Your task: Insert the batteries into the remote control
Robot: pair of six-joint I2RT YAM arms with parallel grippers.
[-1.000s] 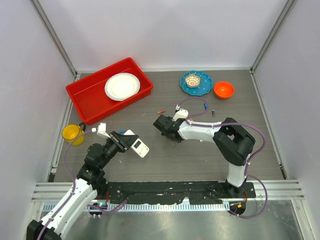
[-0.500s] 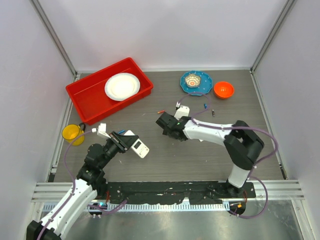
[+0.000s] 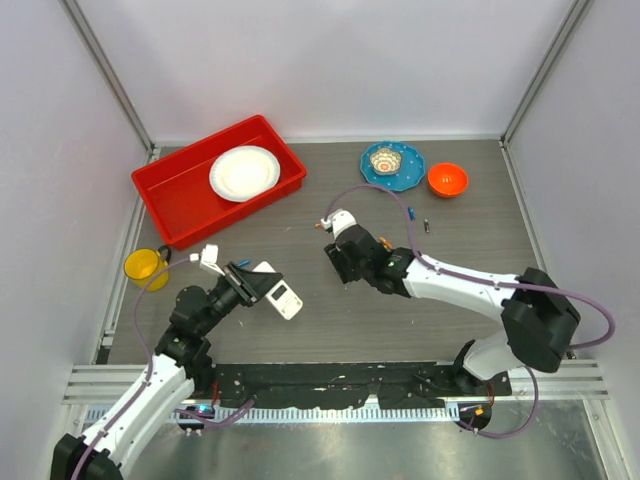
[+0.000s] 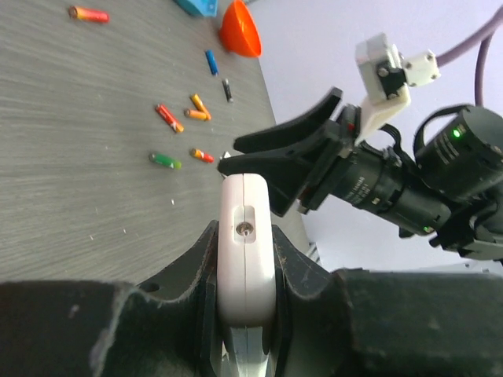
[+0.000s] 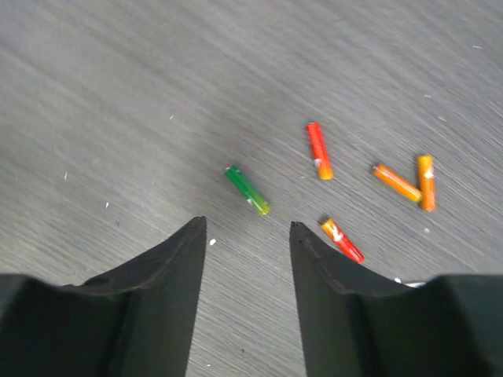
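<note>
Left claw: my left claw is closed narrow on the remote control, one finger pressed to its face, the other to its back.
Remote control: I hold it roughly flat in the air at the near left of the table. From above, its white face with a small dark window is turned up.
Right claw: my right claw stands wide, with only bare table between the fingers and nothing gripped. It is low over the middle of the table, pointing toward the remote.
Green battery: the green battery lies flat and slanted just ahead of the gap between my right fingers. I do not touch it.
Red battery: the red battery lies a little beyond the green one, to its right.
Orange batteries: two orange batteries lie close together in a V, further right.
Red-orange battery: the red-orange battery lies just beside my right-hand finger.
Far batteries: the blue battery and the dark battery lie apart from the cluster, toward the orange bowl. One lone red battery lies by my right wrist.
Back left: the red tray holds a white plate.
Left edge: a yellow cup stands near my left arm.
Back centre: a blue plate carries a small bowl.
</note>
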